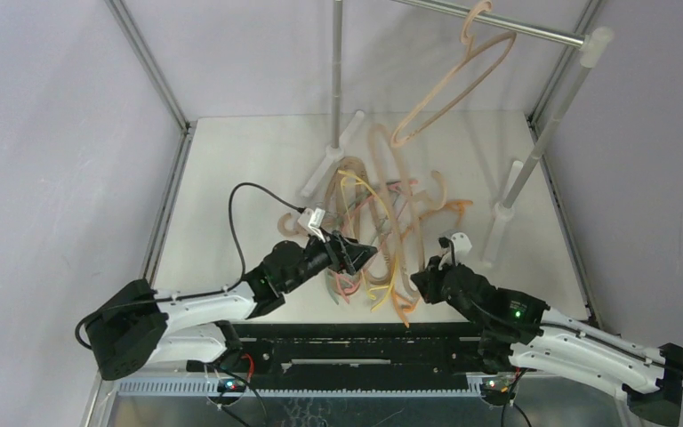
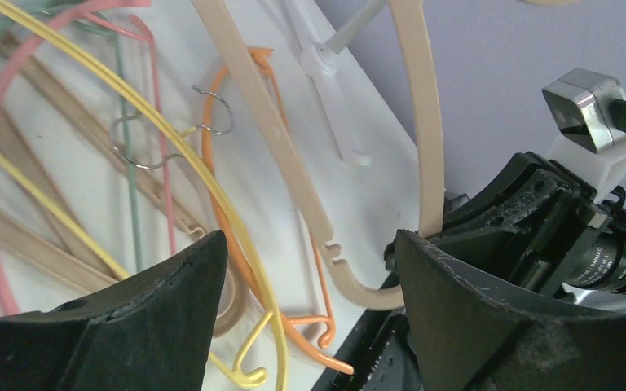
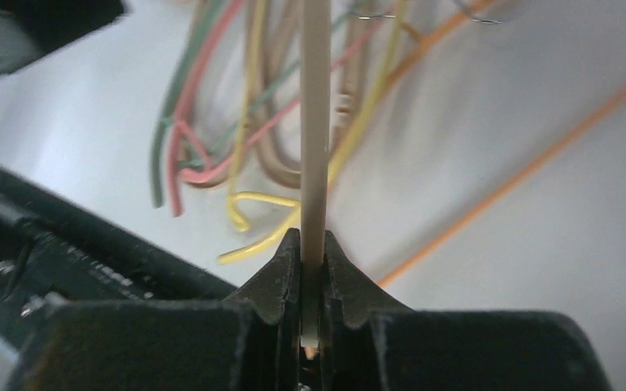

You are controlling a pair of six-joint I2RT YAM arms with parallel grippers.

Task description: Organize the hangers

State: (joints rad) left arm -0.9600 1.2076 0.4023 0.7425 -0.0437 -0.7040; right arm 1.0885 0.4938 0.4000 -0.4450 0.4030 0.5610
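A tangle of hangers [image 1: 382, 227], beige, yellow, pink, orange and green, lies mid-table. One beige hanger [image 1: 453, 84] hangs from the silver rail [image 1: 498, 22]. My right gripper [image 1: 425, 280] [image 3: 314, 244] is shut on the thin edge of a beige hanger [image 3: 315, 122] [image 1: 402, 267] at the pile's near right. My left gripper [image 1: 362, 253] [image 2: 308, 238] stands open over the pile's near left, holding nothing. Beneath its gap lie a yellow hanger [image 2: 171, 138], an orange hanger [image 2: 212, 163] and the curved end of the beige hanger [image 2: 249, 90].
The rail's posts [image 1: 336, 71] [image 1: 547, 133] stand on white feet [image 1: 325, 165] [image 1: 498, 222] just behind and right of the pile. Metal frame bars [image 1: 164, 84] edge the table. The black base rail [image 1: 356, 347] runs along the near edge.
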